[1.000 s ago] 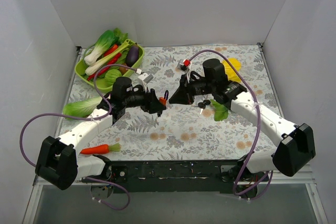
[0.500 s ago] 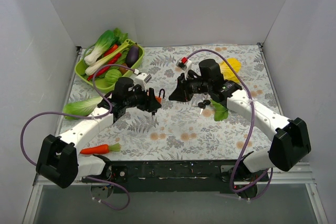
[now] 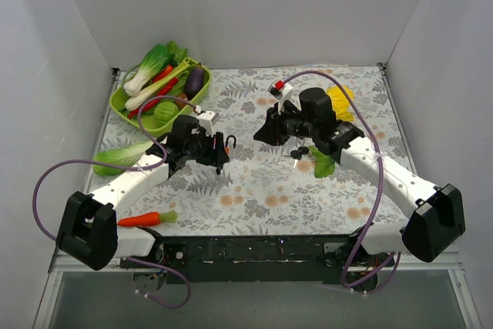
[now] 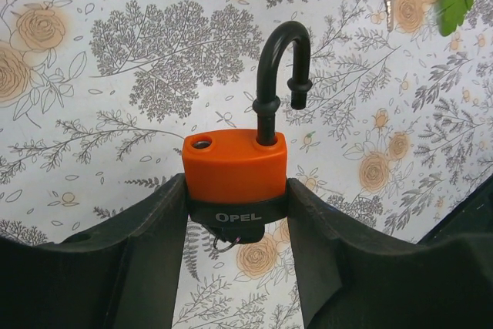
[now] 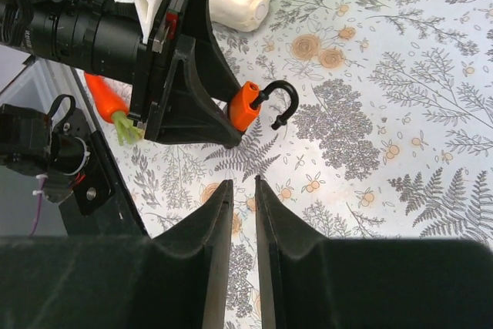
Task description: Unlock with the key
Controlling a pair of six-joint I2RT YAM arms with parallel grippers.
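Observation:
My left gripper (image 3: 223,152) is shut on an orange padlock (image 3: 229,146) and holds it just above the floral cloth. In the left wrist view the padlock (image 4: 235,166) sits between my fingers (image 4: 154,229), and its black shackle (image 4: 281,52) stands open, sprung out of one hole. A small key ring shows under the lock body. My right gripper (image 3: 262,132) is empty, a little to the right of the padlock. Its jaws stand a narrow gap apart (image 5: 243,186), and the padlock (image 5: 245,104) shows beyond them. A bunch of keys (image 3: 299,152) lies on the cloth under the right arm.
A green tray (image 3: 122,102) of vegetables stands at the back left. A bok choy (image 3: 119,157) and a carrot (image 3: 142,219) lie by the left arm. A green leaf (image 3: 323,163) and a yellow item (image 3: 340,98) lie near the right arm. White walls enclose the table.
My right gripper has shifted slightly toward the back. The left gripper has carried the padlock slightly left, and the shackle now stands open.

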